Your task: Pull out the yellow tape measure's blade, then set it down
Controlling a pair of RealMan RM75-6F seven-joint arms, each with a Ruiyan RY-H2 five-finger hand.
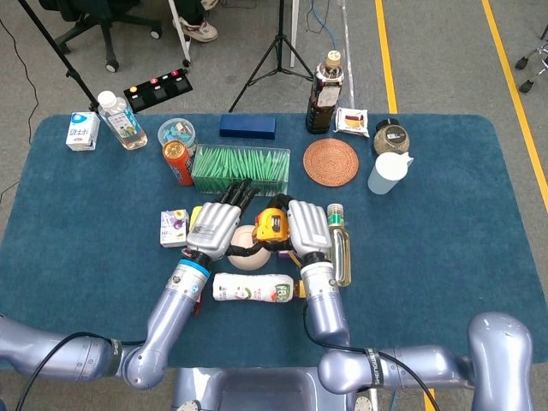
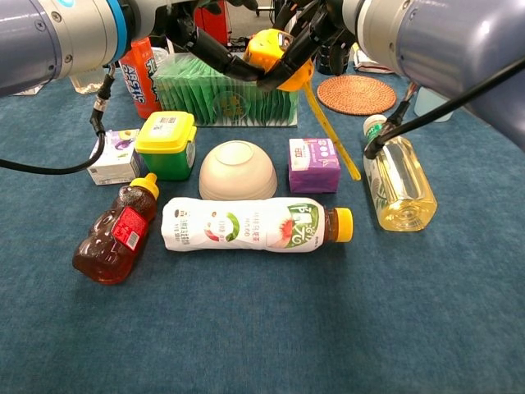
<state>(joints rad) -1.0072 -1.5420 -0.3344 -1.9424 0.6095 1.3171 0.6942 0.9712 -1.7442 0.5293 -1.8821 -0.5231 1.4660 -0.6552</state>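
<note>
Yellow tape measure (image 2: 279, 59) hangs above the table (image 2: 459, 328), right hand (image 1: 308, 227) fingers gripping it; left hand (image 1: 216, 227) fingers touch it, blade (image 2: 330, 131) extended.

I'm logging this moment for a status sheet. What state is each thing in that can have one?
tape measure: lifted, held between both hands, blade drawn out, hanging down
left hand: touching the tape measure
right hand: gripping the tape measure
white bowl: upside down
yogurt bottle: lying, capped
honey bear bottle: lying, capped
oil bottle: lying, capped
</note>
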